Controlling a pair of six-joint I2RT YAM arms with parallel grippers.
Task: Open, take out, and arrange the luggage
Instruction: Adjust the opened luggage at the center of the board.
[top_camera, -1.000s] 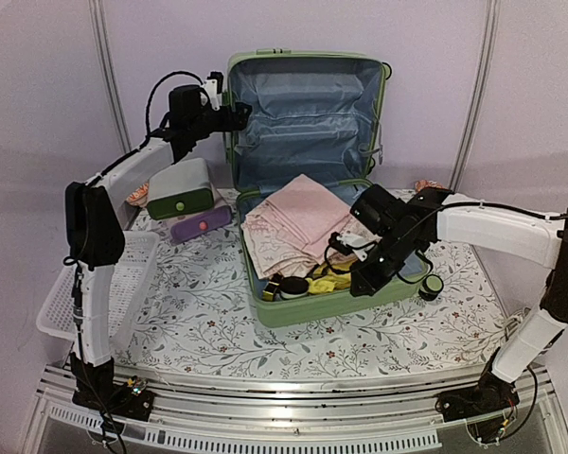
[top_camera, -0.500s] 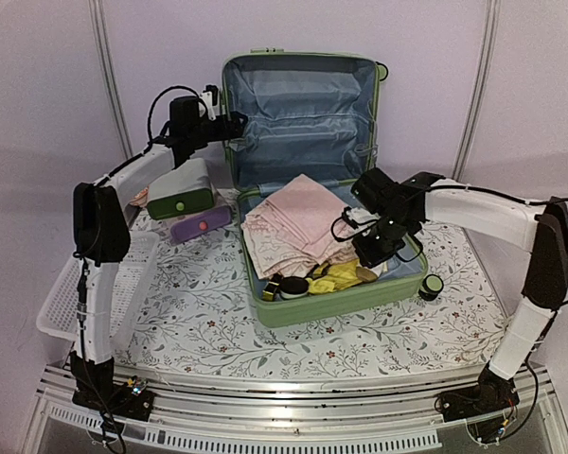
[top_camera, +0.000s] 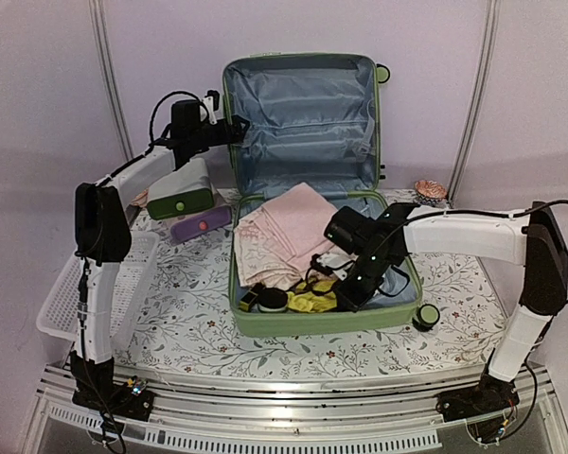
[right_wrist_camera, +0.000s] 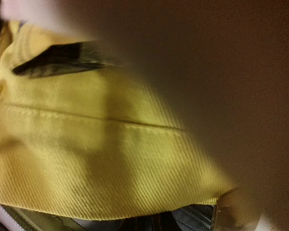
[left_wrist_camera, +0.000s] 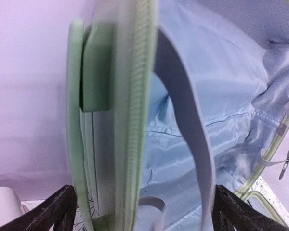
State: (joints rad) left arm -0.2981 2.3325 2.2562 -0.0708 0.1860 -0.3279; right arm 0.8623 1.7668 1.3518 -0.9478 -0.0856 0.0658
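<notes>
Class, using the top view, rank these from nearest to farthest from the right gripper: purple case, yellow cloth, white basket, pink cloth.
From the right gripper:
1. Yellow cloth, just beside it, at the front of the luggage.
2. Pink cloth, behind it, also in the luggage.
3. Purple case, left of the luggage.
4. Basket, far left.

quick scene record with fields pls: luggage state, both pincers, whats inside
luggage: open, lid upright, base lying flat
left pincer: open, jaws astride the lid's left edge
right pincer: shut, low in the base at the yellow cloth; grip unclear
contents: pink cloth, yellow cloth, small round item
outside: white basket on the left
</notes>
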